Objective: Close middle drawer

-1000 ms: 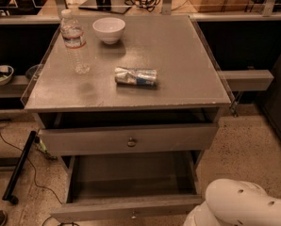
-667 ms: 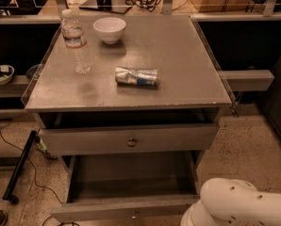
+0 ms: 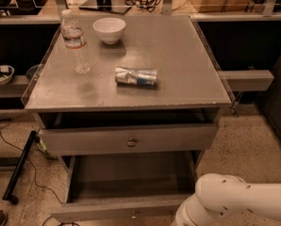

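Observation:
The middle drawer (image 3: 121,210) is pulled far out at the bottom of the grey cabinet. It shows a low front panel, a small knob (image 3: 133,215) and a bare grey inside (image 3: 131,173). Above it, the taller-fronted top drawer (image 3: 128,139) with a round knob (image 3: 131,141) stands slightly open. My white arm (image 3: 235,201) comes in from the lower right corner, just right of the middle drawer's front. The gripper itself is out of view, below the frame's edge.
On the cabinet top (image 3: 178,69) stand a water bottle (image 3: 75,41) and a white bowl (image 3: 109,29), and a crushed can (image 3: 136,76) lies there. A black pole (image 3: 20,166) and cables lie on the floor at the left. Shelves flank both sides.
My white arm has shifted slightly left, closer to the open middle drawer's front. The drawers and the objects on top have not moved.

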Robot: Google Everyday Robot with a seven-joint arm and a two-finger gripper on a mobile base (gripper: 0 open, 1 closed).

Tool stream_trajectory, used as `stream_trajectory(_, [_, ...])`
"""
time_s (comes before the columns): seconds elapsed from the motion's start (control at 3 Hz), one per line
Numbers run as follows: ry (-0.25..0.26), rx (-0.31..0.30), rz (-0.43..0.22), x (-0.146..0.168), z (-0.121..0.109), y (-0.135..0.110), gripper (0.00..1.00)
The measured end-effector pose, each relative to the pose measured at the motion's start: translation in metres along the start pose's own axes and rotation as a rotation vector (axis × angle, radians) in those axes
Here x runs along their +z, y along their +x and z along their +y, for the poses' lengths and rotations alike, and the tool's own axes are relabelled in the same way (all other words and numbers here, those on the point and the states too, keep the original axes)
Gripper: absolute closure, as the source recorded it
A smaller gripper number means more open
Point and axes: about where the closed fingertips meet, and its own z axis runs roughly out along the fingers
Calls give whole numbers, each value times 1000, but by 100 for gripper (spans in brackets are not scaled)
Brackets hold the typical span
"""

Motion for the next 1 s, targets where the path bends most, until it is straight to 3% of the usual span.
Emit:
stream_trajectory(0.33, [-15, 19, 7, 10, 3, 9, 100])
stream_trajectory(0.67, [-50, 106, 6, 55, -15, 31, 100])
stream_trajectory(1.0, [-49, 106, 5, 55, -15, 30, 100])
